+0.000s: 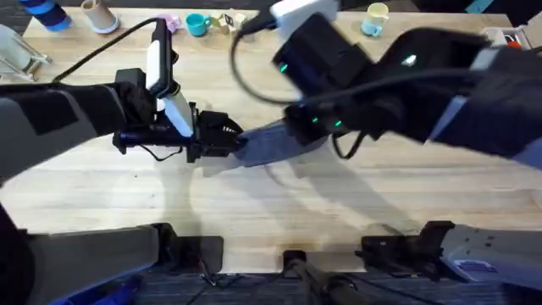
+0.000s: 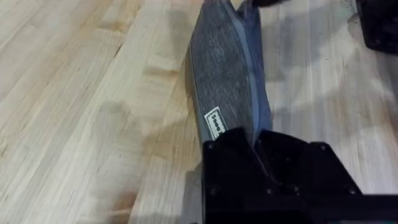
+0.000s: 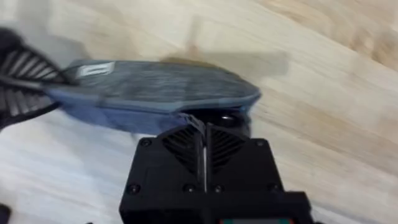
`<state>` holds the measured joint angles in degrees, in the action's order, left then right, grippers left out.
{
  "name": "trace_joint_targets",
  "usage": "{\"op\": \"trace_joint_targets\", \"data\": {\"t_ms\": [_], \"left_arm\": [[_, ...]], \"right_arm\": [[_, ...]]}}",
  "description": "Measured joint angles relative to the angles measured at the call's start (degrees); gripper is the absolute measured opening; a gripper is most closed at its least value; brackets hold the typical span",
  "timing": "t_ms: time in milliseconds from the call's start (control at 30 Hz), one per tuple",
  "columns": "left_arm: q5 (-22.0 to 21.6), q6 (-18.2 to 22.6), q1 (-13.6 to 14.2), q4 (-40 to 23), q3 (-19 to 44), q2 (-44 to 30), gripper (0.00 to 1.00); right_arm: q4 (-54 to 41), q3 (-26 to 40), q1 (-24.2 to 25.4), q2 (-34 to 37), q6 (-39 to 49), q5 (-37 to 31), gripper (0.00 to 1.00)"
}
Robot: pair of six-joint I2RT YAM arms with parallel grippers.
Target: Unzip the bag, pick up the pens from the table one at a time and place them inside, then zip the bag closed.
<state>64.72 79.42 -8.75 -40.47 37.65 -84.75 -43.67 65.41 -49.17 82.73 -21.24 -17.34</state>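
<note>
Grey bag (image 1: pixel 269 142) lies stretched across the middle of the pale wooden desk (image 1: pixel 279 212), held at both ends between the two arms. At its left end the left gripper (image 1: pixel 230 141) reaches in from the left side of the overhead view, its black fingers pressed together on the end of the bag; the left wrist view shows the fabric (image 2: pixel 227 81) running straight out from between those fingers (image 2: pixel 233 146), a small white label near the pinched end, and the zipper line along the upper edge. The bag there stands on its side with the long seam up, the far end lifted slightly above the desk (image 2: pixel 81 106). Farther right in the overhead view the right gripper (image 1: pixel 309 135) comes down from the upper right over the other end of the bag. In the right wrist view the bag (image 3: pixel 155 87) lies crosswise just in front of the right gripper (image 3: pixel 204 127), whose fingers are pressed nearly together at the bag's zipper edge, though what exactly they pinch cannot be told. Ribbed pads of the left gripper (image 3: pixel 22 81) clasp the bag's opposite end there.
</note>
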Motion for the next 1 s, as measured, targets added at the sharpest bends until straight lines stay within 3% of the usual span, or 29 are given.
{"op": "trace_joint_targets", "data": {"t_ms": [400,900,1000], "left_arm": [[0.3,-0.2,0.0,0.2,0.0,0.0,0.045],[0.9,-0.2,0.6,0.3,0.0,0.0,0.044],[0.1,-0.2,0.4,0.2,0.0,0.0,0.044]], "right_arm": [[-1.3,-1.2,13.8,-0.5,2.0,2.2,0.033],[13.3,-19.0,26.7,-1.8,1.7,8.7,0.032],[12.5,-20.2,29.9,-1.8,1.2,5.3,0.029]]}}
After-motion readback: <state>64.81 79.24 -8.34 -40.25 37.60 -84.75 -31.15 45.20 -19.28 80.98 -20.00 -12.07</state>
